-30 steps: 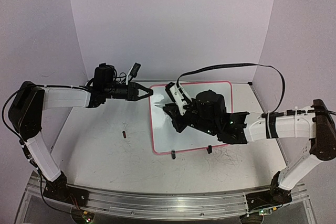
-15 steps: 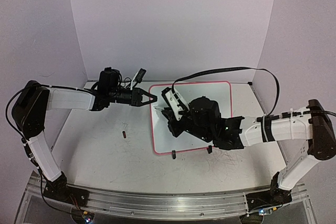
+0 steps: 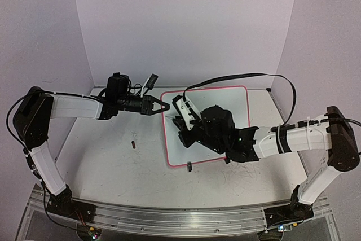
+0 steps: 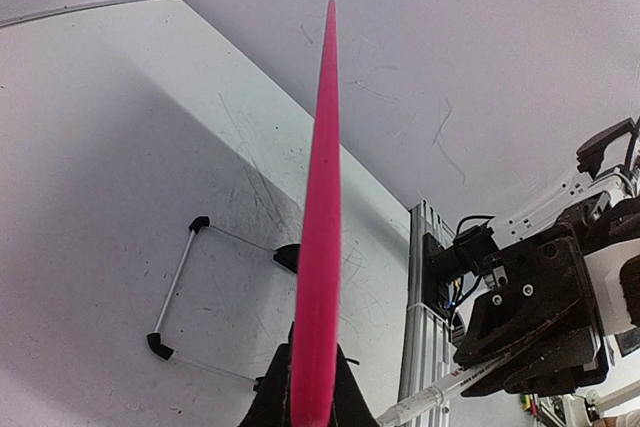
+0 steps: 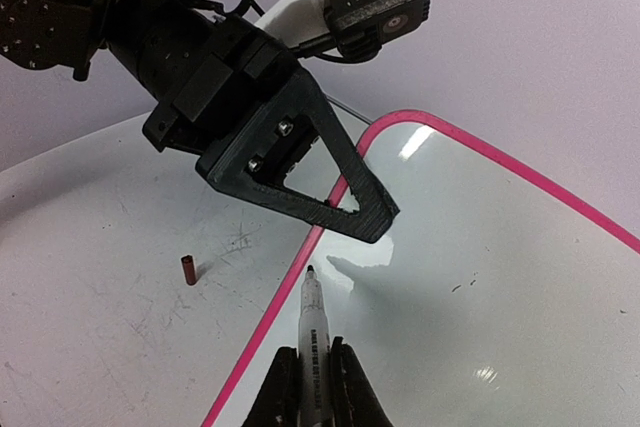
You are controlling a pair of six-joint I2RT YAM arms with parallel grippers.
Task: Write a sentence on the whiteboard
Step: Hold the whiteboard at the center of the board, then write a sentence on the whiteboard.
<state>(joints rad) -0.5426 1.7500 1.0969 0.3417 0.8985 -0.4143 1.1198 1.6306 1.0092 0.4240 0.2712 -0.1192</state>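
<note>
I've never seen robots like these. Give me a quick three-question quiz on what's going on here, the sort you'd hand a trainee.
1. True or false: the left jaws are shut on the pink rim of the whiteboard.
2. What do the right jaws grip? A) a marker B) a sponge C) nothing
3. Where does the small dark red cylinder lie?

Key: 1 true. 2 A. 3 On the table, apart from the whiteboard, on the left arm's side.
</note>
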